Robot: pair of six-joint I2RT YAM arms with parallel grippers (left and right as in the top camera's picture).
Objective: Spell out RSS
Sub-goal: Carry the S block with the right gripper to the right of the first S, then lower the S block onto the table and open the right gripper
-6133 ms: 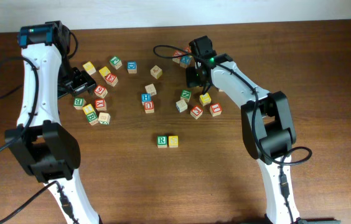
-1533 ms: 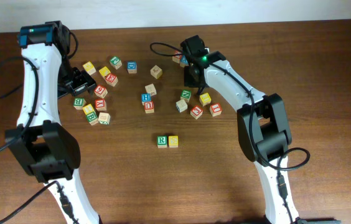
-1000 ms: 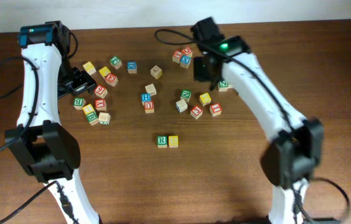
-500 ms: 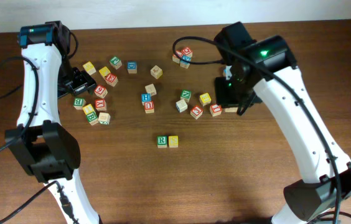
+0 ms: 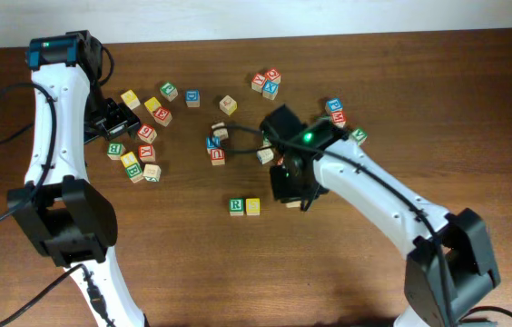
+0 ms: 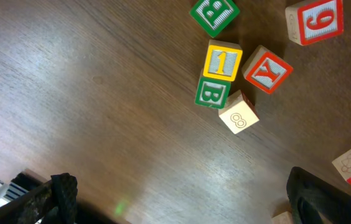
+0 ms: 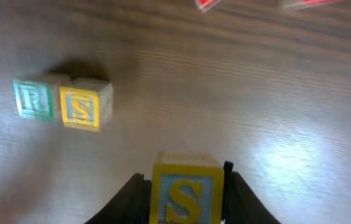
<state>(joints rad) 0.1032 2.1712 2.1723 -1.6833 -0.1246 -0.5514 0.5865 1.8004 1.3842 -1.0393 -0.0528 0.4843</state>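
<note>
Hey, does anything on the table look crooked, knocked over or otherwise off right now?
Nothing stands out. The R cube and the first S cube sit side by side, almost touching. The right gripper holds the second S cube squarely. The spare cubes just lie scattered.

One R cube (image 5: 236, 206), two S cubes (image 7: 81, 107) (image 7: 185, 194), two arms (image 5: 56, 118) (image 5: 374, 186)
</note>
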